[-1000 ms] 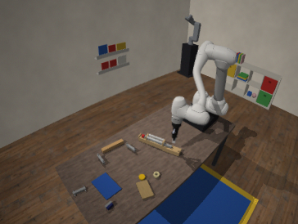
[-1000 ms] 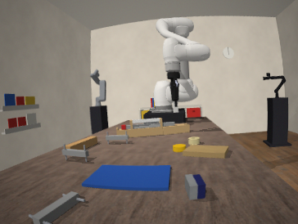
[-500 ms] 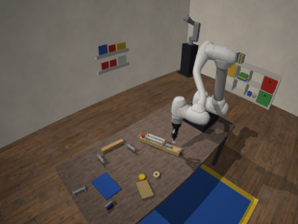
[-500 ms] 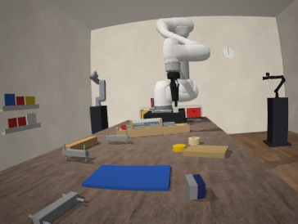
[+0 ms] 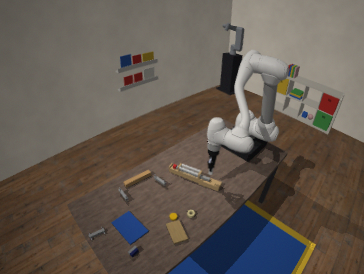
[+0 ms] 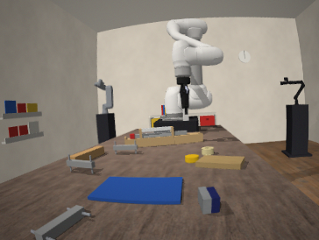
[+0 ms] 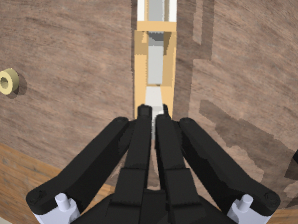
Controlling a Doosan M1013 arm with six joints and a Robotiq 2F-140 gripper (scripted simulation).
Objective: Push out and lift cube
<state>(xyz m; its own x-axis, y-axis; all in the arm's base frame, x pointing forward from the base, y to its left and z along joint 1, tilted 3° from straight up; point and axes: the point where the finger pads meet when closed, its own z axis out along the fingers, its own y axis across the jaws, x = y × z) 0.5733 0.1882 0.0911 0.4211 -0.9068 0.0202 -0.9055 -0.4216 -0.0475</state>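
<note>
Black pincer [image 7: 153, 111] closed on a pale white piece, tips poised directly over near end of wooden channel [image 7: 156, 50]. Grey rod [image 7: 156, 3] lies along the trough just ahead. Cube [image 5: 174, 166], red, sits at the far end, well beyond the tips. Step in hand, by my reading: lining up on the rod. Next: press its near end and drive it forward without entering the trough.

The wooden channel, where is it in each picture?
Top: channel lies mid-table, under the gripper.
Exterior: far across the table, below the gripper.
Wrist: straight ahead, upper middle, past the fingertips.
Shared landmark: the cream ring.
</note>
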